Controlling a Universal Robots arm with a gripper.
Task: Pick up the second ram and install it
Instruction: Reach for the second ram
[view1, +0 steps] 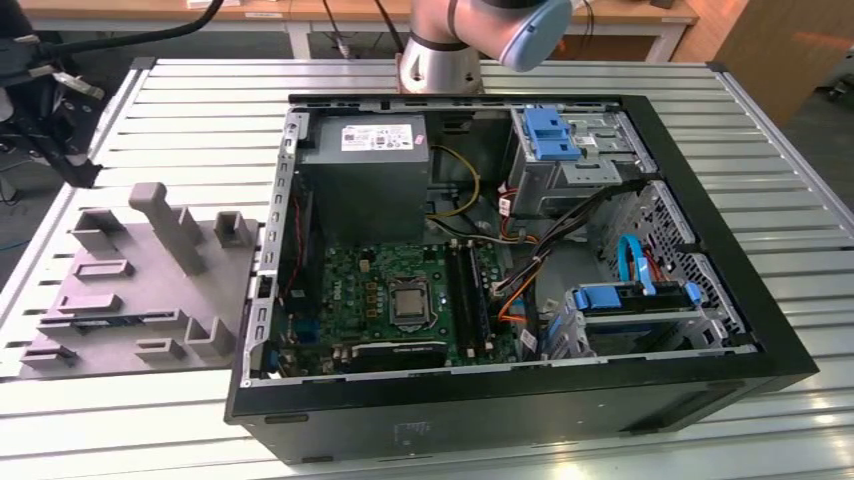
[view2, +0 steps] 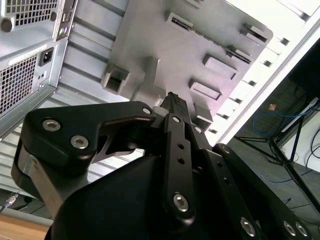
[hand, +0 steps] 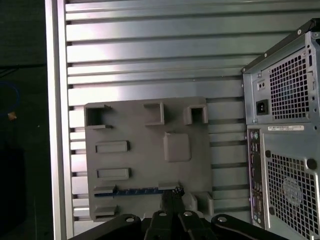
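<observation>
A ram (hand: 135, 190) with a blue-green edge lies in a slot of the grey holder block (hand: 145, 165) in the first wrist view. In the exterior view the ram (view1: 127, 319) is a thin bluish strip on the holder block (view1: 147, 290), on the exterior view's left of the open computer case (view1: 747, 300). My gripper (hand: 171, 196) hangs above the block near one end of the ram, fingers together and nothing between them. In the second wrist view the gripper (view2: 172, 100) points at the holder block (view2: 150, 30). The black ram slots (view1: 467, 290) sit on the motherboard (view1: 380, 270).
The case stands on a slatted metal table (view1: 200, 120). Its rear panel (hand: 285, 150) with vents and ports is beside the holder block. Inside are a power supply (view1: 367, 180), cables (view1: 534, 260) and blue drive brackets (view1: 554, 135). The table edge (hand: 55, 125) runs past the block.
</observation>
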